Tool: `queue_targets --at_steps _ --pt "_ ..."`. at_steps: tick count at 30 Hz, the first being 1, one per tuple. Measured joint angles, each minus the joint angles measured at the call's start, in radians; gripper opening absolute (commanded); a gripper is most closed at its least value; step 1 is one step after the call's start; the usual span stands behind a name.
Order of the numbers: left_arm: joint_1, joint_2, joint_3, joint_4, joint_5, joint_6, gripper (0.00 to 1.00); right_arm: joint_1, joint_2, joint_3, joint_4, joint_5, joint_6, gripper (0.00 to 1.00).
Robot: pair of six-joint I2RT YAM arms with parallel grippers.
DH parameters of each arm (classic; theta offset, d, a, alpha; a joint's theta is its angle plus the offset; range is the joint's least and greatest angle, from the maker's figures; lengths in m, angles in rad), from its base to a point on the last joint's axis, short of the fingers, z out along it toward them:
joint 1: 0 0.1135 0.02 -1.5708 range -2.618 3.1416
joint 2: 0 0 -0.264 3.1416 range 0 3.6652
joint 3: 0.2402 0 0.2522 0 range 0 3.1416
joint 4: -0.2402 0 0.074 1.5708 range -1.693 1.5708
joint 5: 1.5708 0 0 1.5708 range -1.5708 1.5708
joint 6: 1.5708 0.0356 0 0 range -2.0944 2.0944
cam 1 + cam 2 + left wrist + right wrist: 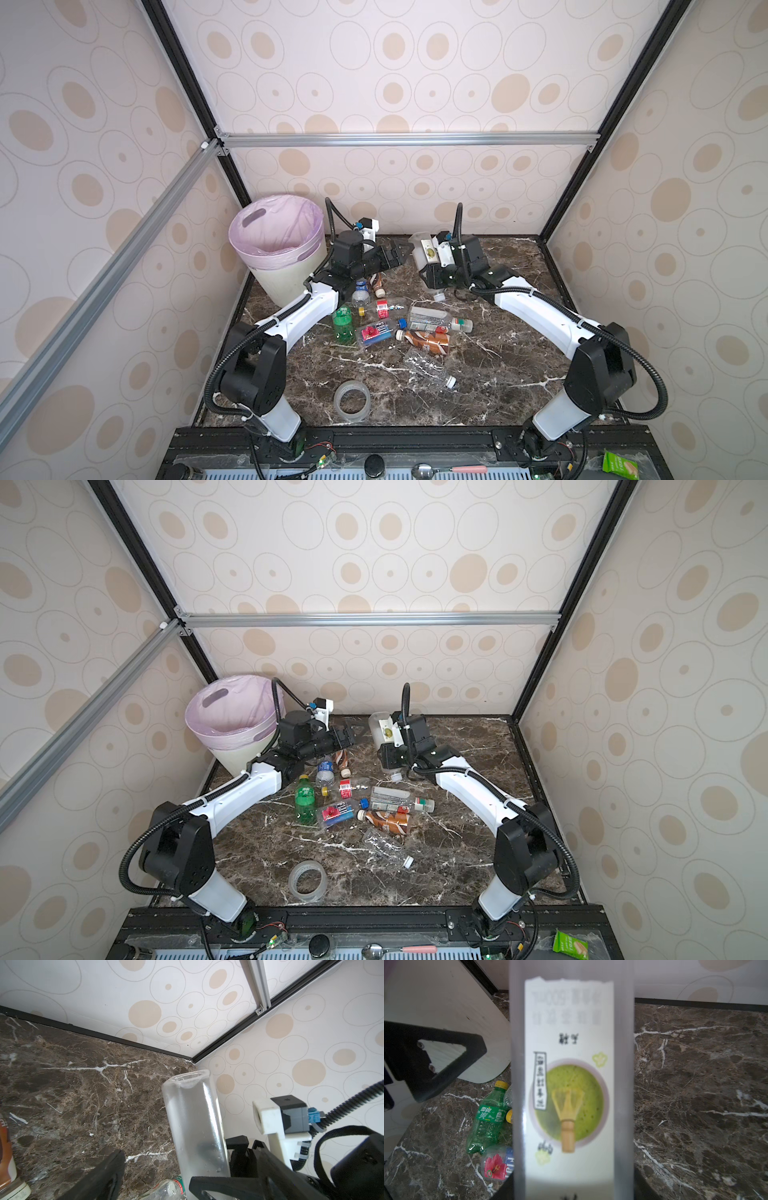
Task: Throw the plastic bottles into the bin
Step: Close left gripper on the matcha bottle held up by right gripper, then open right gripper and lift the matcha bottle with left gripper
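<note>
The right gripper (432, 270) clamps a frosted bottle (420, 249) with a green-tea label, held above the worktop (498, 374) near its back edge. The left gripper (401, 254), jaws spread wide, faces it just beside. The bin (291, 274) stands in the back left corner; other bottles (343, 324) litter the middle.

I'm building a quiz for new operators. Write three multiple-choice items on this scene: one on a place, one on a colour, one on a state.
1. The bin stands at the: A. far left corner; B. near right corner; C. centre.
2. The cap of the green bottle is: A. red; B. yellow; C. white.
3. The right gripper is: A. open and empty; B. out of view; C. shut on the matcha-label bottle.

Key:
1 A: both top views show it against the far left walls.
2 B: the right wrist view shows a yellow cap.
3 C: its jaws clamp the bottle, which tilts base up.
</note>
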Motion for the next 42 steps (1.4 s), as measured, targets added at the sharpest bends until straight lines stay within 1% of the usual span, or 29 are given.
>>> queue_targets --at_steps 5,14,18,24,26,30,35,42 --pt "0.004 0.009 0.0 0.026 0.011 -0.021 0.98 0.026 0.0 0.0 0.021 -0.013 0.019 0.54" --pt "0.006 0.023 0.0 0.066 0.011 -0.05 0.88 0.084 0.0 0.007 0.034 -0.028 0.038 0.54" --pt "0.008 0.035 0.0 0.086 0.01 -0.062 0.81 0.097 0.0 0.008 0.047 -0.033 0.044 0.54" --pt "0.008 0.046 0.0 0.101 0.007 -0.077 0.65 0.107 0.0 0.009 0.057 -0.041 0.047 0.55" --pt "0.008 0.047 0.0 0.105 0.01 -0.081 0.58 0.107 0.0 0.011 0.06 -0.042 0.047 0.57" --pt "0.008 0.047 0.0 0.109 0.007 -0.093 0.52 0.109 0.0 0.011 0.063 -0.038 0.046 0.61" --pt "0.006 0.047 0.001 0.108 0.005 -0.084 0.48 0.11 0.0 0.011 0.06 -0.037 0.042 0.73" --pt "0.007 0.047 -0.003 0.1 -0.01 -0.072 0.47 0.111 -0.003 0.008 0.063 -0.033 0.041 0.79"
